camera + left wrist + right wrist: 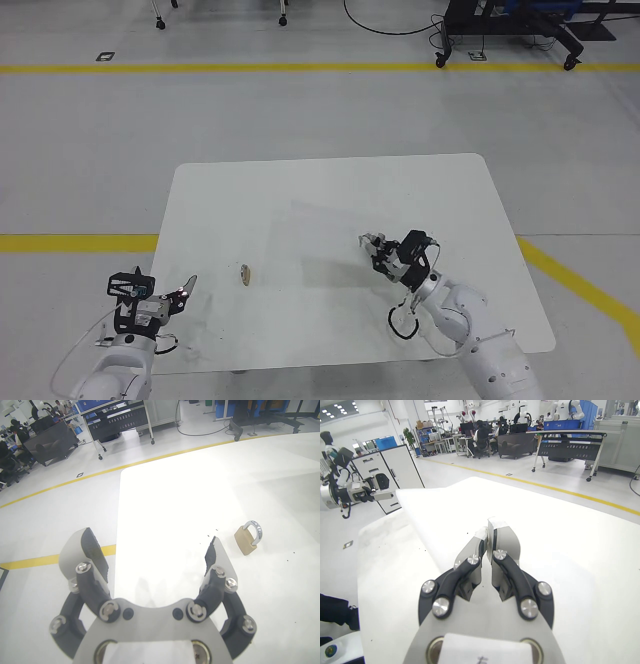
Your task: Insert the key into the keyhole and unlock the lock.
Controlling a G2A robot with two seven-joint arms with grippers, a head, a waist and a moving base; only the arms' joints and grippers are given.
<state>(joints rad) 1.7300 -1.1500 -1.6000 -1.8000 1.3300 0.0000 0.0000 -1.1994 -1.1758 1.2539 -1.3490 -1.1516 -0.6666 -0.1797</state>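
A small brass padlock (245,541) with a silver shackle (257,531) lies on the white table (330,200), in its near-left part.

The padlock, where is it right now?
In the top view the brass padlock lies on the white table, toward the robot's left and near edge, just beyond the open left claw and apart from it.

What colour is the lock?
Gold lock with a silver loop, clearest in the left wrist view.
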